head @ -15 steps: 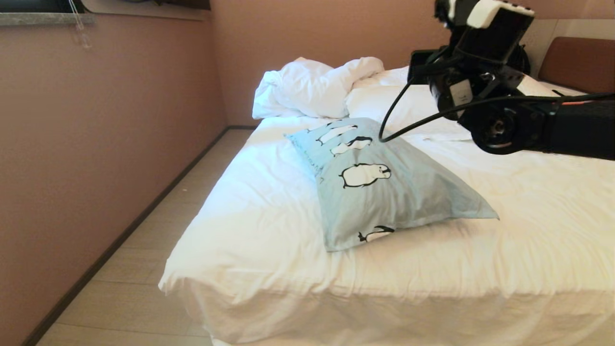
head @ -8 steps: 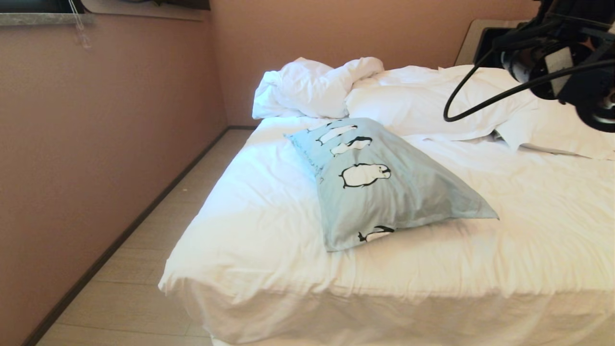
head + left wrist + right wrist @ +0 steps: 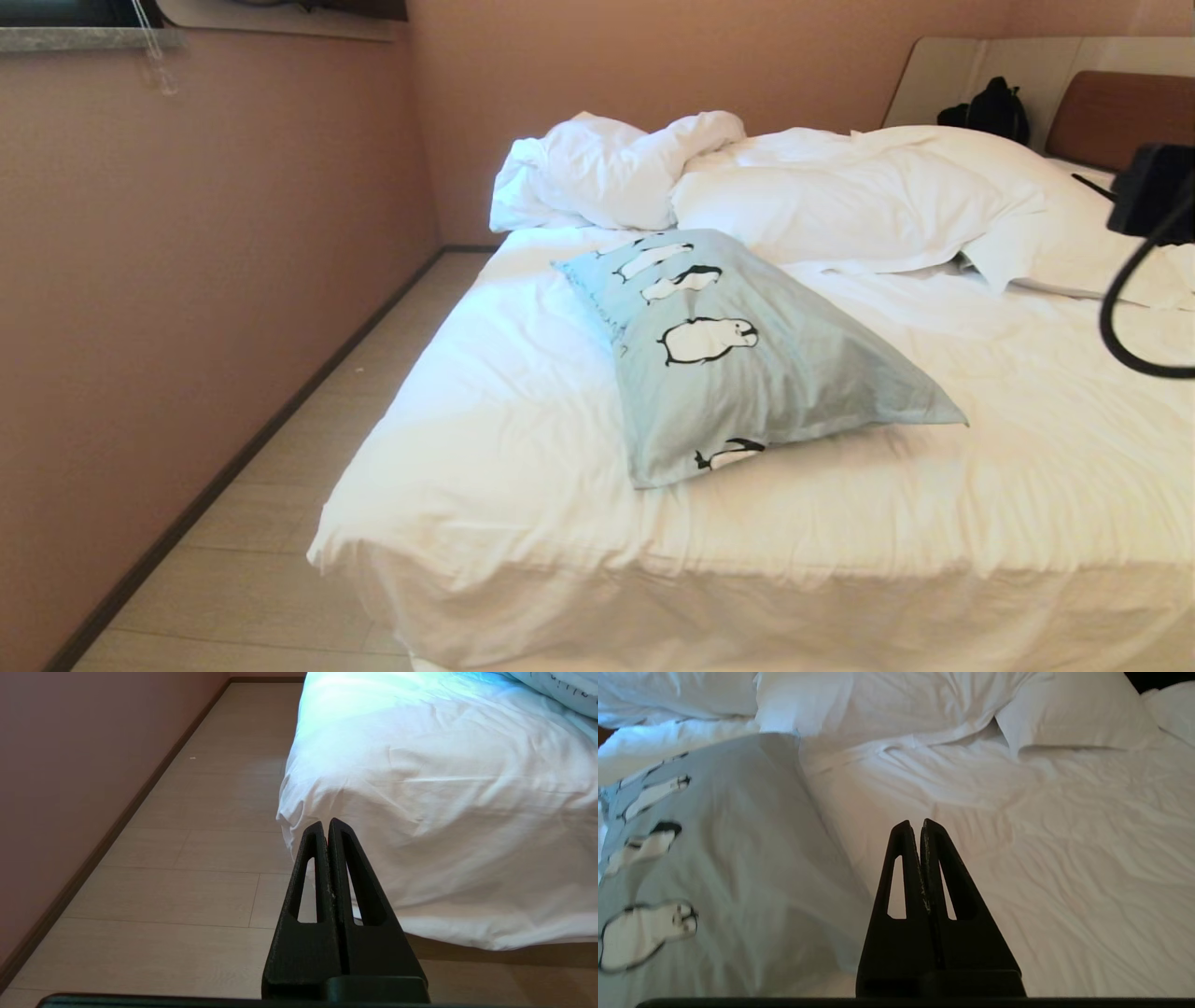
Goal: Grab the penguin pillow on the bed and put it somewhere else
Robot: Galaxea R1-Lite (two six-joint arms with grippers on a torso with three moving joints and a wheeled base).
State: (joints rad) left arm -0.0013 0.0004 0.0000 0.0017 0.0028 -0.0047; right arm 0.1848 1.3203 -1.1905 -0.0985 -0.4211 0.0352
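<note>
The penguin pillow (image 3: 747,364) lies flat near the foot of the bed (image 3: 1027,448), pale blue-grey with black-and-white penguins. In the right wrist view the penguin pillow (image 3: 714,868) fills one side, and my right gripper (image 3: 915,823) hovers shut and empty over the white sheet just beside it. In the head view only a black part of the right arm (image 3: 1153,191) and its cable show at the right edge. My left gripper (image 3: 322,823) is shut, empty, parked low beside the bed's corner over the floor.
A rumpled white duvet (image 3: 616,168) and plain white pillows (image 3: 840,205) lie toward the head of the bed. A dark bag (image 3: 990,110) sits by the brown headboard (image 3: 1120,117). Pale floor (image 3: 280,485) runs between the bed and the pink wall (image 3: 187,280).
The right arm has drawn back from over the pillow to the right edge of the head view. The pillow has stayed where it lies.
</note>
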